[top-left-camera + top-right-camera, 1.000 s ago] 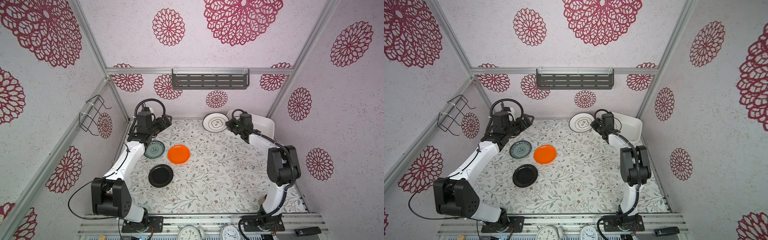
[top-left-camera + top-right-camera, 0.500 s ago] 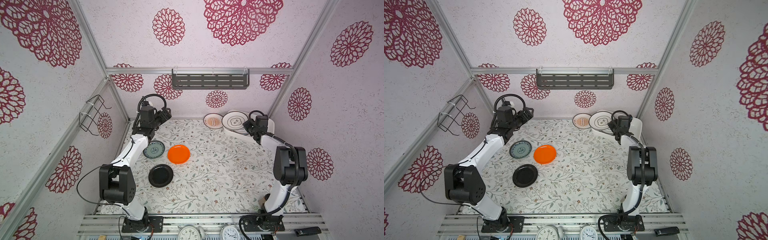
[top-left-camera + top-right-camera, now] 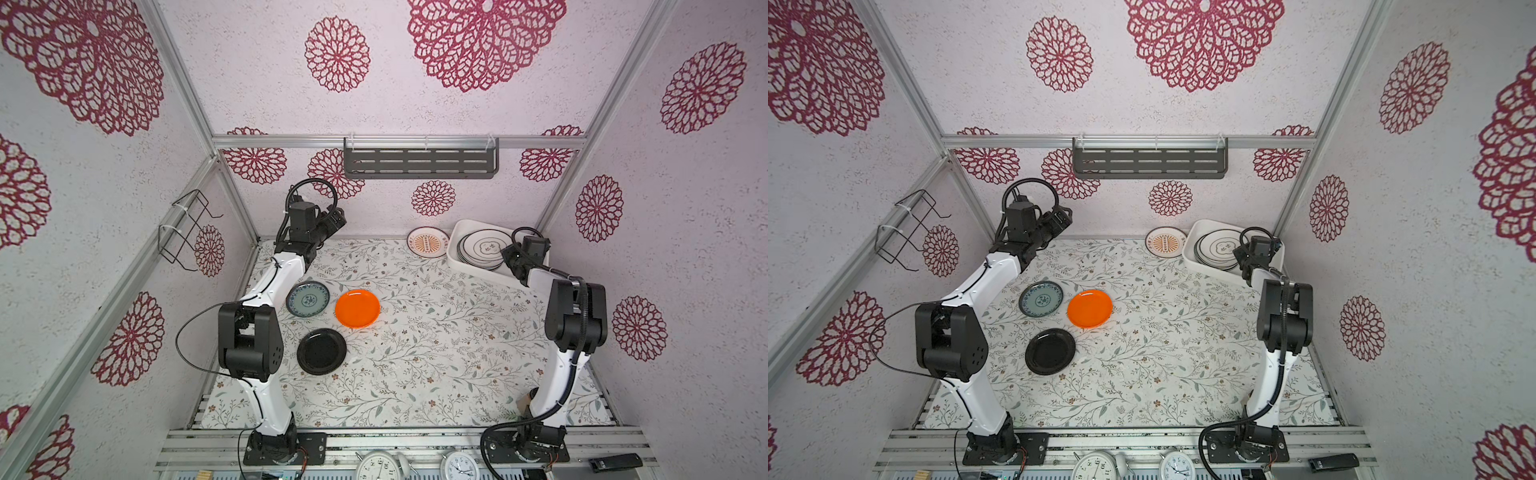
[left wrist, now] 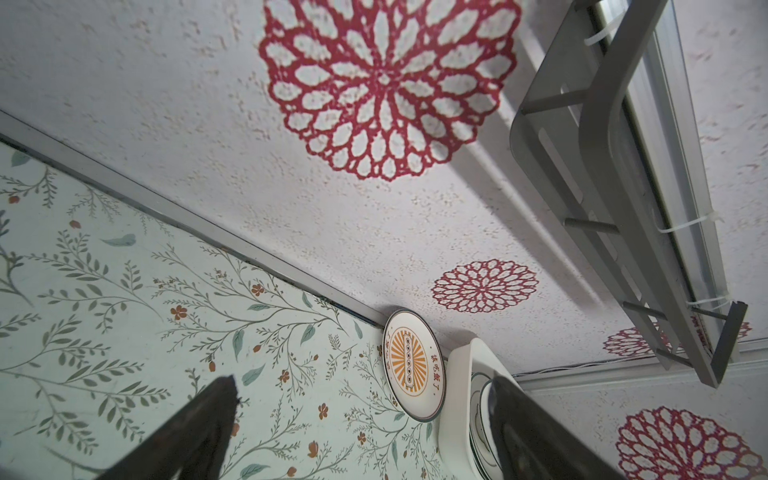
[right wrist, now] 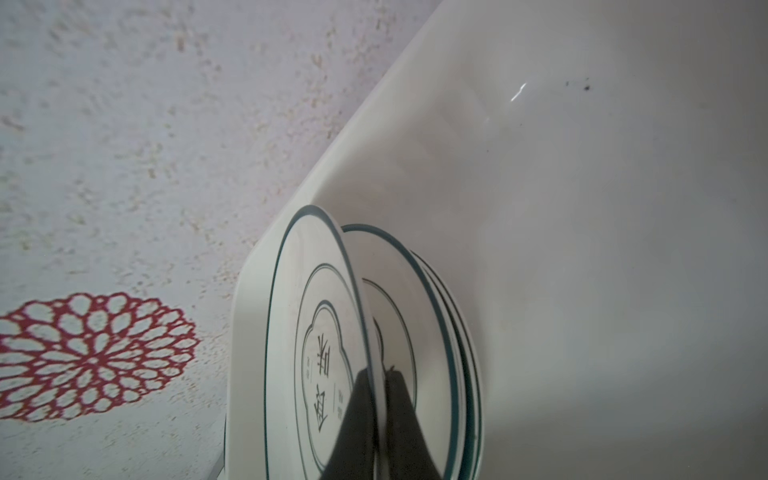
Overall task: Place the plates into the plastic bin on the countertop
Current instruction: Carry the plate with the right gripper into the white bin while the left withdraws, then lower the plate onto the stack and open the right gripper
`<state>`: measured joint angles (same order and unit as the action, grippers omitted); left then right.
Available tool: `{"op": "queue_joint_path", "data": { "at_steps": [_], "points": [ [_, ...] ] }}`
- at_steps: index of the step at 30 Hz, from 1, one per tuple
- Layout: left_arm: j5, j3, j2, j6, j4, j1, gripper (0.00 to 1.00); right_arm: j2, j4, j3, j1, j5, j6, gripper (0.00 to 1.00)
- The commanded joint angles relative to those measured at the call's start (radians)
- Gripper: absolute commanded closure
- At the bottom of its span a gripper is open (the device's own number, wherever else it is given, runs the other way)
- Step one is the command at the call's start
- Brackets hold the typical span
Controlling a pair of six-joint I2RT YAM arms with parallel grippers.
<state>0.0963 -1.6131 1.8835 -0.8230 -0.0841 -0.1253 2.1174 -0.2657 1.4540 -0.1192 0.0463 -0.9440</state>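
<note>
R gripper (image 5: 379,376): fingers clamped on the near rim of a white round ceramic plate w/ thin dark-green rings (image 5: 316,332), one finger each side. The plate sits inside the white glossy rectangular plastic bin (image 5: 540,208). It is tilted and its far edge appears down on the stack of like plates (image 5: 440,316). Judged: rim grip lets it be lowered flat; release not yet done. R wrist is low over the bin's end, forearm reaching in.

L gripper (image 4: 365,380): fingers spread wide, empty, raised, well apart from the bin, aimed toward it.

Outside the bin:
- white orange-sunburst plate (image 3: 427,242), just beside it
- teal patterned plate (image 3: 308,299), plain orange plate (image 3: 357,308) and plain black plate (image 3: 321,351), well apart from it on the leafy-print countertop (image 3: 436,340)
</note>
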Motion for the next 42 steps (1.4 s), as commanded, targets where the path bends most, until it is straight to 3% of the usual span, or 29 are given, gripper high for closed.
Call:
{"op": "queue_joint_path", "data": {
  "at_steps": [1, 5, 15, 21, 23, 28, 35, 42],
  "points": [
    [-0.015, -0.041, 0.028, -0.008, -0.017, -0.004, 0.03, 0.004, -0.006, 0.071, 0.004, -0.008, 0.012, 1.0],
    [-0.015, -0.062, 0.047, -0.008, -0.032, -0.008, 0.03, 0.029, 0.033, 0.099, 0.004, -0.019, 0.024, 1.0],
    [-0.011, -0.086, 0.07, -0.01, -0.052, -0.019, 0.03, 0.056, 0.089, 0.132, 0.004, -0.031, 0.046, 0.77],
    [-0.014, -0.062, 0.068, -0.019, -0.042, -0.025, 0.03, 0.028, 0.162, 0.143, 0.006, -0.068, 0.09, 0.56],
    [-0.009, -0.049, 0.061, -0.02, -0.038, -0.027, 0.03, 0.015, 0.201, 0.15, 0.008, -0.096, 0.099, 0.4],
    [0.002, -0.014, 0.029, -0.02, -0.033, -0.03, 0.03, -0.03, 0.235, 0.135, 0.013, -0.115, 0.123, 0.28],
    [0.005, 0.071, -0.061, 0.012, -0.01, -0.03, 0.03, -0.108, 0.319, 0.136, 0.071, -0.143, 0.148, 0.15],
    [0.032, 0.185, -0.162, 0.032, 0.043, -0.03, 0.03, -0.2, 0.3, 0.102, 0.171, -0.135, 0.109, 0.11]
  ]
}}
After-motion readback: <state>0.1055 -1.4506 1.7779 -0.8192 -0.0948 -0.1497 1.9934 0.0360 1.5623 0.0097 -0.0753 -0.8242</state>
